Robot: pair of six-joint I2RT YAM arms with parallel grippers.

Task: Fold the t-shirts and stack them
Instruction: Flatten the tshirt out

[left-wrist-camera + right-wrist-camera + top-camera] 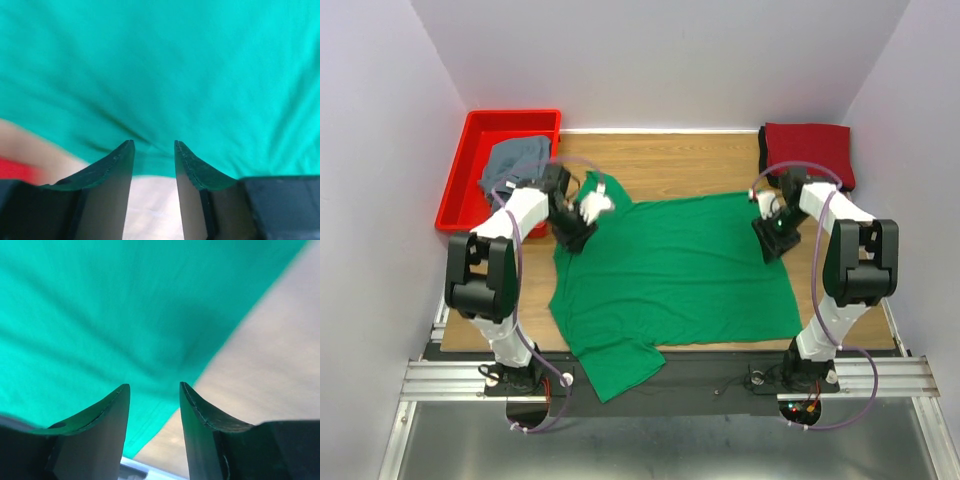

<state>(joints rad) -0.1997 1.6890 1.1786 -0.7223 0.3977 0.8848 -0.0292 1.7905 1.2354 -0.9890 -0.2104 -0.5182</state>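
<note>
Left gripper (154, 145): dark fingers parted roughly halfway, no cloth pinched in the gap, tips just short of a green fold; placed over the left edge of the green t-shirt (680, 270), at the shoulder by the far sleeve. Right gripper (152, 386): likewise half parted, empty between the fingers, poised at the cloth's edge with bare wood showing beside it; placed about midway along the hem. Green t-shirt: spread flat in the middle of the counter (660, 160), long axis running left to right, neck end toward the left arm, hem toward the right arm; far sleeve pointing to the back left, near sleeve draped over the counter's near edge; a few soft wrinkles, otherwise smooth. Dark red t-shirt (808, 150): folded, at the far right corner of the counter. Grey-blue t-shirt (515, 155): bunched inside the red bin (455, 190), far left.
</note>
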